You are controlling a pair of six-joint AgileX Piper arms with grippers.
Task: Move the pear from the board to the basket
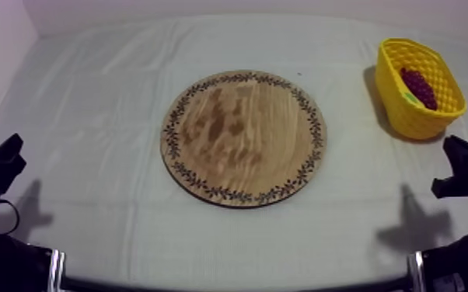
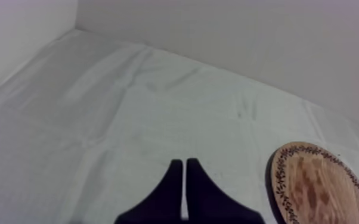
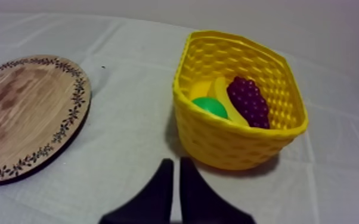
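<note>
R pincer (image 3: 175,161) nearest: closed to narrow wedge, gripping nothing, low over desk (image 3: 128,149) just short of yellow basket (image 3: 235,143). Pear (image 3: 210,107), green, inside basket, touching banana (image 3: 225,98); grapes (image 3: 248,101) next to banana. Basket at desk's far right. Wooden board (image 1: 243,138) mid-desk, well apart from basket. L pincer (image 2: 183,162) likewise pressed narrow, w/ nothing in it, at left side, board rim nearby.

Open cloth (image 1: 89,155) rings the flat wooden board (image 1: 243,138), while the yellow basket (image 1: 417,118) (fruit (image 1: 420,87) inside) rises at the far right.
</note>
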